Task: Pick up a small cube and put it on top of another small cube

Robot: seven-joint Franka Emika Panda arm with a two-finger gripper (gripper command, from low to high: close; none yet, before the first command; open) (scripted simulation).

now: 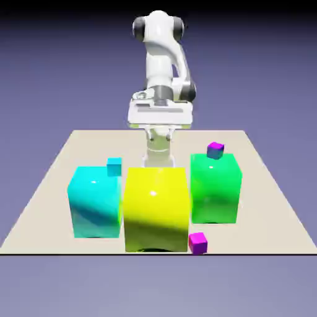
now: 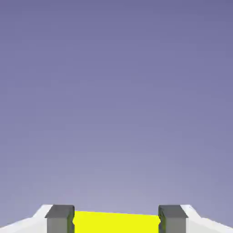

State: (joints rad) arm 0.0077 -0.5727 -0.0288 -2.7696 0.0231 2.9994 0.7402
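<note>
In the hand view a plain yellow face, the big block (image 2: pixel 116 221), shows beyond the empty gap between my two grey fingertips (image 2: pixel 59 219). My gripper (image 2: pixel 116 226) is open and holds nothing. In the exterior view the gripper (image 1: pixel 158 151) hangs above and behind the big yellow block (image 1: pixel 156 207), its fingers in plain view. A small cube (image 1: pixel 215 150), magenta on top with dark blue-purple sides, rests on the big green block (image 1: pixel 215 189), to the exterior view's right of the gripper.
A big cyan block (image 1: pixel 94 201) with a tiny cyan cube (image 1: pixel 114 166) on it stands at the exterior view's left. An all-magenta tiny cube (image 1: pixel 198 243) lies on the table (image 1: pixel 272 204) by the yellow block's front corner. The three big blocks stand close together.
</note>
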